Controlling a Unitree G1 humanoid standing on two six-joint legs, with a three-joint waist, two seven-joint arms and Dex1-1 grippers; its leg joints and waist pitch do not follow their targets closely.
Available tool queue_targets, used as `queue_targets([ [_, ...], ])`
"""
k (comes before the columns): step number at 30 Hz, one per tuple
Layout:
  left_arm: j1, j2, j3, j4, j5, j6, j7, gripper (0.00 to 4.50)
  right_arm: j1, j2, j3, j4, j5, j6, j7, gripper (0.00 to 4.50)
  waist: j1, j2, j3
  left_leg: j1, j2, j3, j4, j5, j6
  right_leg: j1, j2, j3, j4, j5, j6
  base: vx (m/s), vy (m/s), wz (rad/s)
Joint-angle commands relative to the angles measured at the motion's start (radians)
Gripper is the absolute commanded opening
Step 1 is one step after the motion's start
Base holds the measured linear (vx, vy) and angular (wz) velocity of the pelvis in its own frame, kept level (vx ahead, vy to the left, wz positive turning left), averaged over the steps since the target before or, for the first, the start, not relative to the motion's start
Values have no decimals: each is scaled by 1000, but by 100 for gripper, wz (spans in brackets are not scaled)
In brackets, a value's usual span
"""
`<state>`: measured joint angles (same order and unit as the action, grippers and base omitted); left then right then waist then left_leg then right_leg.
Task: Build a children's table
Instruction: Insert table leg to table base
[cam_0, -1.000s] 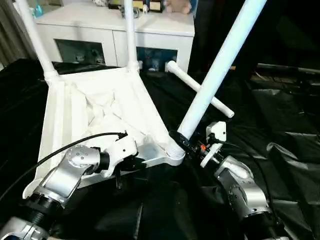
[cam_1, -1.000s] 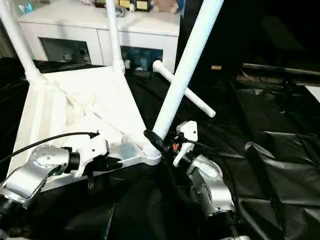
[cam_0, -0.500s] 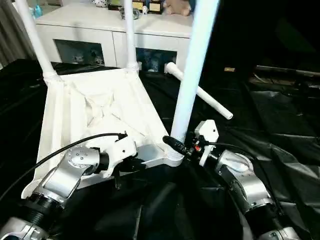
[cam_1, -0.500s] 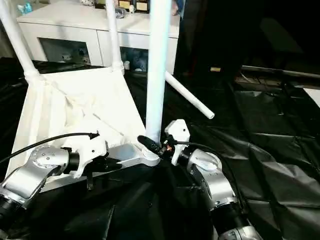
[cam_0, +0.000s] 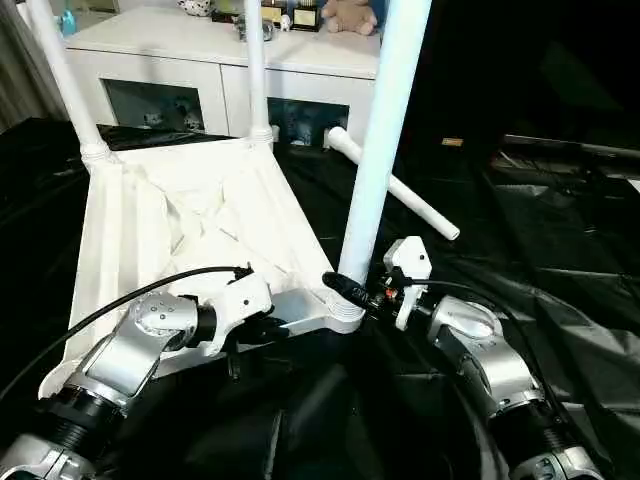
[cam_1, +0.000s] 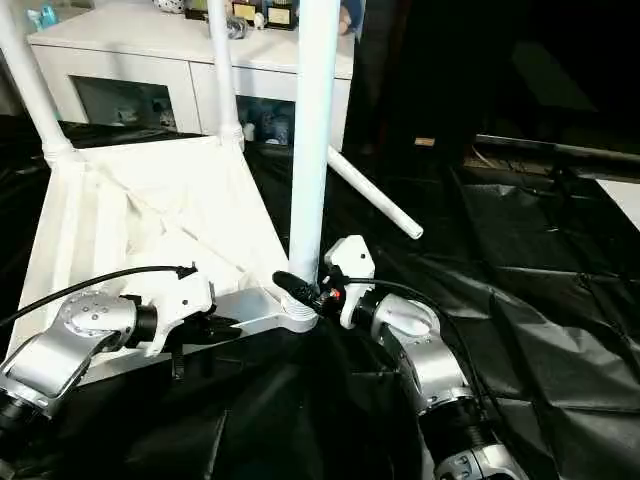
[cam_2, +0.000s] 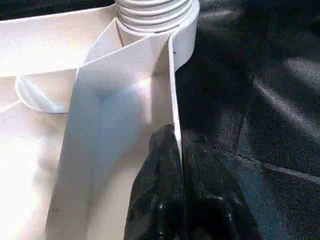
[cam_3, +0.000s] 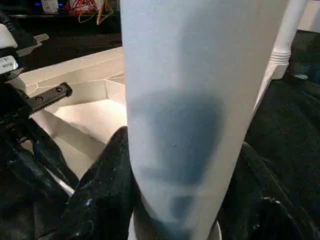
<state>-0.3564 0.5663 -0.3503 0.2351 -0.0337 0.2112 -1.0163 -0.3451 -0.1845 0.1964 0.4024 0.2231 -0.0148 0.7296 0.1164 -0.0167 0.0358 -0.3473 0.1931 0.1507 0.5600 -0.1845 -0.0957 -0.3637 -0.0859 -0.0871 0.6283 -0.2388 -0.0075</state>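
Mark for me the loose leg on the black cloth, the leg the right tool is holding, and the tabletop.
Loose leg (cam_0: 415, 198), left eye view, middle of its tube.
Held leg (cam_0: 378, 140), left eye view, mid-shaft above the right tool (cam_0: 352, 288).
Tabletop (cam_0: 150, 215), left eye view, ribbed underside.

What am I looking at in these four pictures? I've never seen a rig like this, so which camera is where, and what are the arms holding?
This is a humanoid robot with two silver arms, each ending in two black fingers. The two wide pictures come from cameras on its head, looking down; the two close-ups come from a camera on each wrist.

On black sheeting lies an upside-down white tabletop, ribs facing up. Two legs already stand in its far corners, and a spare leg lies behind on the sheeting.

The left gripper pinches the tabletop's thin edge wall, steadying it. The right gripper clasps the third leg near its base, where it stands in the near corner socket. A white cabinet stands behind.
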Motion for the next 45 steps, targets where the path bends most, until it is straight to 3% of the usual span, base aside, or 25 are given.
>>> queue_targets([
  [1,-13,15,33,1,11,-8,10,0,63,-33,8,141,-75,71,-46,186,-4,21,-27,10,39,-13,-81,-425,-26,5,-73,60,-128,-491,-98,0,0,0],
  [13,-11,40,27,-16,-11,-29,-51,0,52,-84,42,133,-74,53,77,186,-7,22,-28,8,41,-15,-84,-430,-22,7,-73,61,-128,-469,-102,0,0,0],
  [17,2,61,25,-48,-45,-31,-114,0,52,-125,58,109,-48,69,187,185,-5,22,-34,1,44,-11,-84,-366,-7,16,-67,62,-114,-339,-131,0,0,0],
  [18,3,65,25,-51,-48,-34,-121,0,51,-132,61,106,-45,69,206,185,-5,21,-36,2,43,-7,-81,-338,-1,17,-64,62,-107,-267,-155,54,-7,2],
  [23,2,98,33,-56,-72,-34,-177,0,37,-184,67,114,-26,85,316,185,-5,21,-46,-1,42,-2,-71,-239,18,29,-59,60,-88,-92,-198,57,-9,1],
  [24,1,102,35,-55,-76,-33,-183,0,32,-188,66,121,-23,88,326,185,-6,23,-48,-4,41,-1,-68,-201,21,34,-55,57,-80,-22,-213,0,0,0],
  [26,1,120,36,-56,-86,-31,-209,0,-7,-199,68,178,-47,73,333,185,-10,24,-49,-7,40,-2,-67,-184,16,38,-53,54,-75,6,-221,0,0,0],
  [31,0,128,35,-60,-92,-29,-219,0,-50,-207,78,213,-68,69,348,185,-14,21,-48,2,43,3,-68,-219,5,36,-53,56,-80,-26,-225,0,0,0],
  [32,-2,131,35,-64,-91,-31,-213,0,-99,-209,84,230,-78,81,351,185,-16,19,-47,3,44,4,-69,-236,1,35,-53,56,-80,-51,-226,0,0,0],
  [36,-1,131,36,-78,-94,-22,-210,0,-166,-202,76,235,-55,125,368,185,-19,20,-44,5,44,4,-70,-257,-4,32,-56,60,-85,-110,-221,0,0,0],
  [41,4,134,32,-87,-87,-21,-207,0,-211,-204,91,235,-58,157,389,185,-20,22,-47,3,45,4,-68,-232,-5,34,-54,58,-79,-68,-226,0,0,0],
  [45,2,135,30,-89,-83,-21,-203,0,-249,-210,139,238,-85,184,413,185,-19,19,-47,2,43,6,-65,-219,-5,34,-54,58,-75,-52,-230,0,0,0],
])
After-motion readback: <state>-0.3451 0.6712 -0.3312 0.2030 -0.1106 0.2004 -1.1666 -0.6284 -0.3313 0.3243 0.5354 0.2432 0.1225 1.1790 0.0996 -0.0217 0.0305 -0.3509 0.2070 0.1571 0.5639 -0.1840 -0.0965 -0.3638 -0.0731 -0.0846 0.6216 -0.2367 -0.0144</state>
